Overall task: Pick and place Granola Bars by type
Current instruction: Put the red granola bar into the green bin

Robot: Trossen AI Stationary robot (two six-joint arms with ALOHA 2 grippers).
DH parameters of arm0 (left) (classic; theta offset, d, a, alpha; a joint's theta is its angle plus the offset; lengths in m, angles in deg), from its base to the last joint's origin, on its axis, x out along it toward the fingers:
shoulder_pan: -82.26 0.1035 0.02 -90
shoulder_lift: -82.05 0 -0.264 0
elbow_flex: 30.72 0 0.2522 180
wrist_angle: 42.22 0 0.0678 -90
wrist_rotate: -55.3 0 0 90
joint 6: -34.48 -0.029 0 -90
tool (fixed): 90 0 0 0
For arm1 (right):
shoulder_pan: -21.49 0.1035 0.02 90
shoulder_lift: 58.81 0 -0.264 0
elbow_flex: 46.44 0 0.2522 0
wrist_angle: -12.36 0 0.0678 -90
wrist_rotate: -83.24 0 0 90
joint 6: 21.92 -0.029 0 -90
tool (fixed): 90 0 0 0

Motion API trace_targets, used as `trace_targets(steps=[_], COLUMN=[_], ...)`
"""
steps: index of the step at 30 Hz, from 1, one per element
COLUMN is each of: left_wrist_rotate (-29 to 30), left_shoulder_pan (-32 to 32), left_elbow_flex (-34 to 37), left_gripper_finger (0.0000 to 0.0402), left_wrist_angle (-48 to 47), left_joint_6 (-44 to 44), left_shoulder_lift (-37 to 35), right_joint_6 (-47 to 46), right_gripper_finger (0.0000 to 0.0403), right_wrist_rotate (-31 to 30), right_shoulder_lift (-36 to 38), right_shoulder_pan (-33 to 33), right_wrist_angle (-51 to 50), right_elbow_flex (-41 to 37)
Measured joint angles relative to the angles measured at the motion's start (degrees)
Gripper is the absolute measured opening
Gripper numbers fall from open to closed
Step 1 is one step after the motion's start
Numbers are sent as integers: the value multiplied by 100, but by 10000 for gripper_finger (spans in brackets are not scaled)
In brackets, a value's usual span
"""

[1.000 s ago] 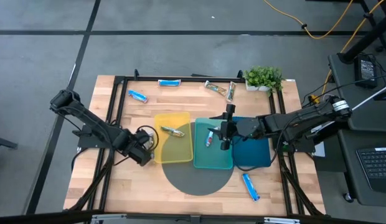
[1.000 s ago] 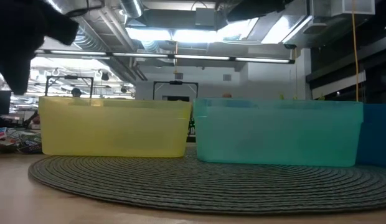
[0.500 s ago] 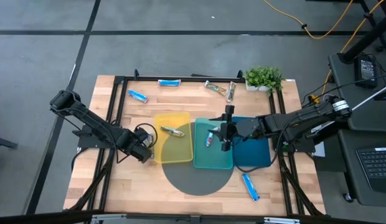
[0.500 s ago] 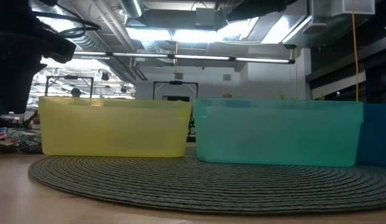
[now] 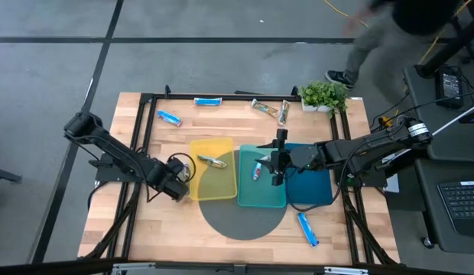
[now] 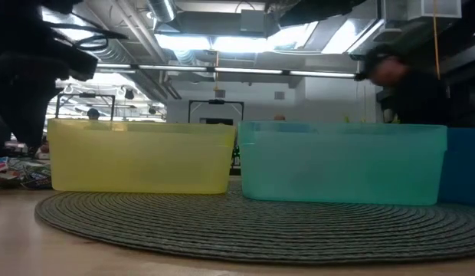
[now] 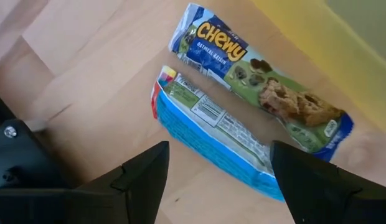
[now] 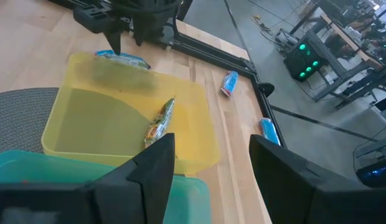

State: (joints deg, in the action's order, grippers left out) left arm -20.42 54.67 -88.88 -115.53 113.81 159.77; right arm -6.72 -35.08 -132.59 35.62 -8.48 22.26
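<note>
Beside the yellow tray [image 7: 342, 37], on the wood, lie two Granola Bars: a "Chewy" bar [image 7: 261, 93] and a blue-and-white bar [image 7: 211, 140]. My left gripper [image 7: 221, 186] hangs open just above them, pointing down, one finger on either side of the blue-and-white bar without touching it; in the high view my left gripper [image 5: 176, 182] covers them. My right gripper [image 5: 277, 164] stands open over the teal tray [image 5: 261, 197], nothing between its fingers. One bar [image 8: 159, 124] lies in the yellow tray and one bar [image 5: 258, 168] lies in the teal tray.
Loose bars lie at the far side [image 5: 169, 118] [image 5: 209, 101] [image 5: 264, 107] [image 5: 284, 111] and one lies near the front right [image 5: 307, 229]. A dark blue tray [image 5: 310, 189] sits right of the teal one, beside a round grey mat [image 5: 245, 221]. A plant [image 5: 323, 95] stands far right; a person [image 5: 390, 30] walks beyond it.
My left gripper has sunk a little toward the two bars beside the yellow tray. A person has come into view past the table's far right corner.
</note>
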Motion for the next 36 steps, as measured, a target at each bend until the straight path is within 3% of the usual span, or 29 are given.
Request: trace_targets(steps=[16,36], left_wrist_rotate=[-141,-828], left_shoulder_pan=[-22,-462], left_elbow_flex=[2,4], left_gripper_finger=[270,265], left_wrist_angle=[334,696], left_joint_6=[-48,-59], left_shoulder_lift=[584,1107], right_joint_6=[-144,-146], right_gripper_finger=[209,209], right_wrist_rotate=[9,260], right_shoulder_lift=[-2,-2], right_shoulder_pan=[0,-2], right_wrist_angle=[-83,-90], right_elbow_flex=[0,0])
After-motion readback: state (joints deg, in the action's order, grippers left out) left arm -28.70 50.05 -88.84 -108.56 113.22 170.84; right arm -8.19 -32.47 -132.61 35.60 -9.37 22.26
